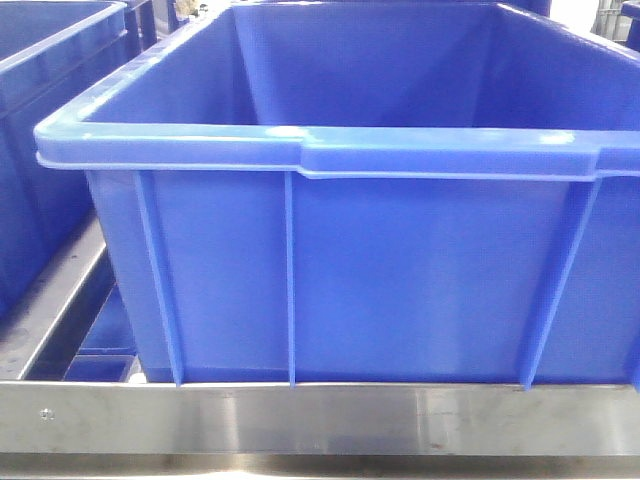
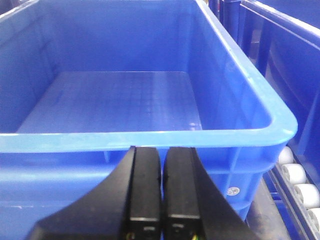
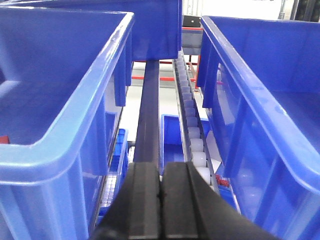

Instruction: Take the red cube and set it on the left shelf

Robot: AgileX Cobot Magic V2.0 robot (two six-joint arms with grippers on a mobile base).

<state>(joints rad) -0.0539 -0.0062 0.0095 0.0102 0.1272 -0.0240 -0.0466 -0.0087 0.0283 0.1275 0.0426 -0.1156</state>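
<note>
Red cube: possibly red sliver [image 3: 3, 139] at 9 o'clock, inside blue bin [image 3: 75, 135], uncertain. Right gripper [image 3: 161, 192] nearer, pressed together. Left gripper [image 2: 162, 187] pressed together, empty.

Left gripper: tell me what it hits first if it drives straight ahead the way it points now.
Most likely the near wall of the blue bin, just below its rim. The left gripper, jaws shut, points at that wall; how close it is cannot be judged.
</note>
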